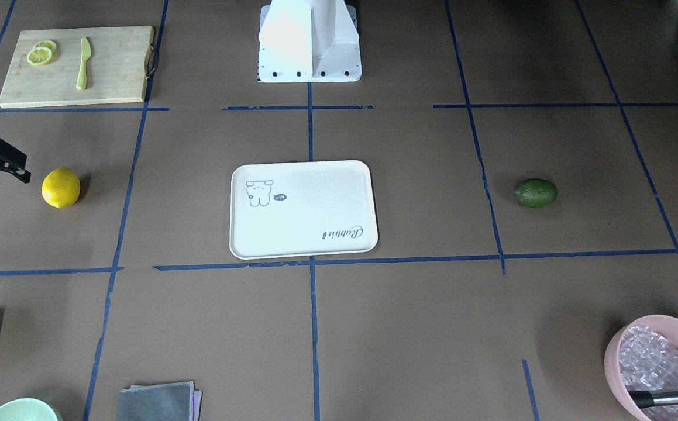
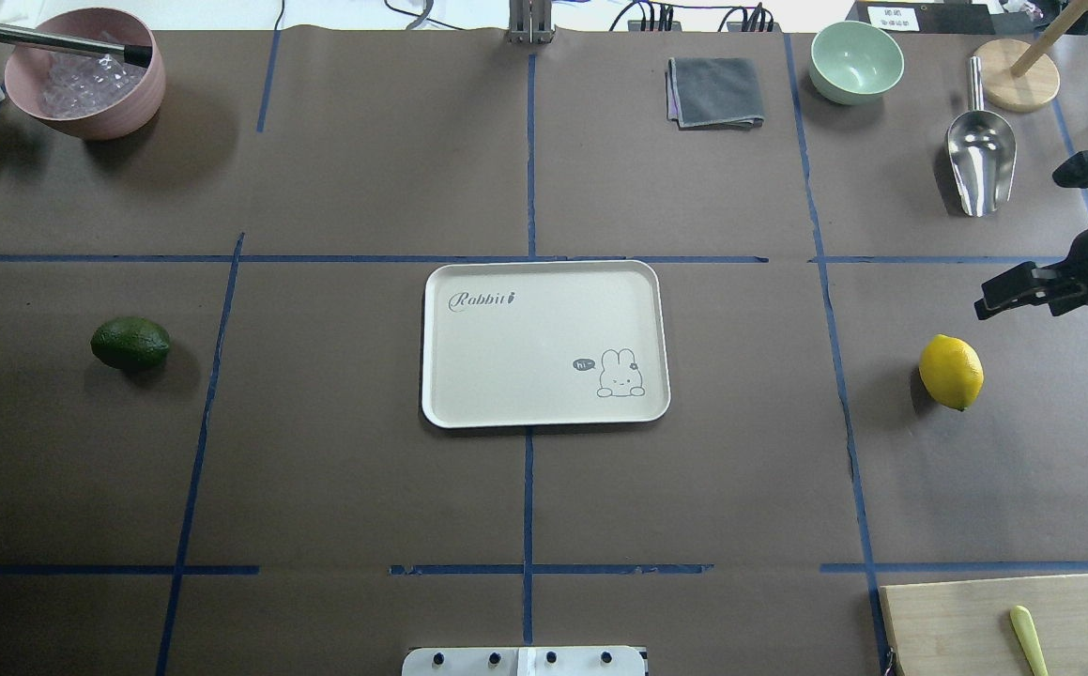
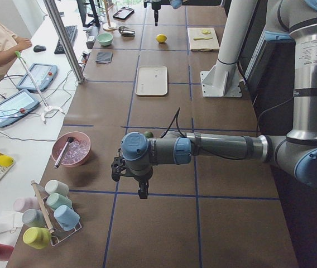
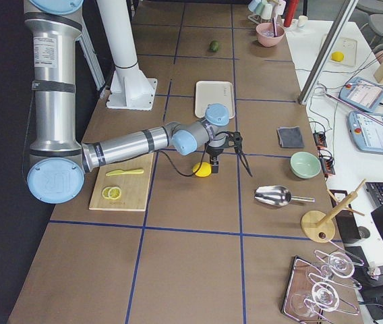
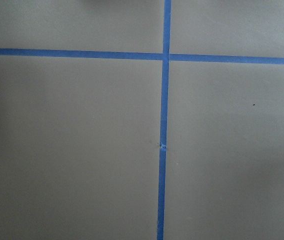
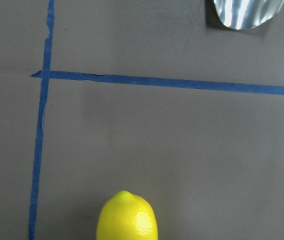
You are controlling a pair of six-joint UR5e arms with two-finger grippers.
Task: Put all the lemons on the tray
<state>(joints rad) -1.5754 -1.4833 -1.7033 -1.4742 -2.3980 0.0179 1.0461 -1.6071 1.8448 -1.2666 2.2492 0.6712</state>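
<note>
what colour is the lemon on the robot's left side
Dark green. The lemon shows best in the exterior front-facing view.

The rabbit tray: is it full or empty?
Empty. The tray bears only its print; the yellow lemon and green lemon lie on the table either side of it.

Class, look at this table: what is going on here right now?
A two-arm robot is gathering lemons onto a tray. The right gripper hovers open beside the yellow lemon, not touching it. The green lemon lies untouched on the robot's left, the left gripper apart from it. The tray holds nothing yet.
</note>
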